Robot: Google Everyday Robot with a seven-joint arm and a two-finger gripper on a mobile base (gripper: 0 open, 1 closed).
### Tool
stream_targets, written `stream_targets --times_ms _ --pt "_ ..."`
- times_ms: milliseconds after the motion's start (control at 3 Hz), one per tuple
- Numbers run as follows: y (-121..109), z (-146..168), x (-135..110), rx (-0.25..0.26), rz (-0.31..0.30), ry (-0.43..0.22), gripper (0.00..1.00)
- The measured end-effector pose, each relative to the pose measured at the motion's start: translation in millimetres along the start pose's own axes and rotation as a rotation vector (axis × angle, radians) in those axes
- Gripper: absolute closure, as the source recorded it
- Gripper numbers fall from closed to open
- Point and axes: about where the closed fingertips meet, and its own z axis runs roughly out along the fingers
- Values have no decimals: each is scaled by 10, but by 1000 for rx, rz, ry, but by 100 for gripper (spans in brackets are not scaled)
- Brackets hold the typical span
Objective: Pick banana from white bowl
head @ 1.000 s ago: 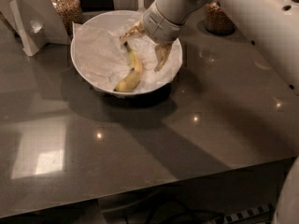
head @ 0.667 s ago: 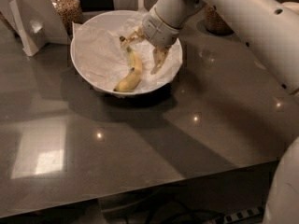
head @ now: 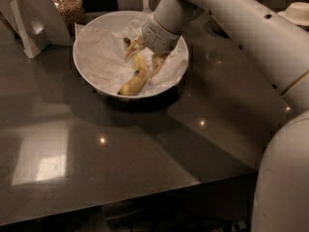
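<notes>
The banana (head: 134,79) lies curved in the white bowl (head: 96,76), on crinkled white paper (head: 104,52), with its dark stem tip pointing to the far side. My gripper (head: 144,57) reaches down into the bowl from the right. It is open, with one cream finger (head: 132,48) to the left of the banana's upper end and the other (head: 157,65) to the right. The fingers straddle the banana near its neck, and I cannot tell whether they touch it.
A jar of brown nuts (head: 68,6) and a white folded stand (head: 28,28) are behind the bowl on the left. Small white bowls (head: 297,12) sit at the far right. My arm (head: 251,37) crosses the right side above the dark table (head: 120,149).
My gripper has sunk lower into the bowl and a little to the left, so its fingers now lie on either side of the banana's upper end. The banana has not moved.
</notes>
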Motion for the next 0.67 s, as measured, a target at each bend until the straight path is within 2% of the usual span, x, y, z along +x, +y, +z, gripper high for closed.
stream_targets --times_ms 667 --pt "55 308 -5 -41 -1 -66 45"
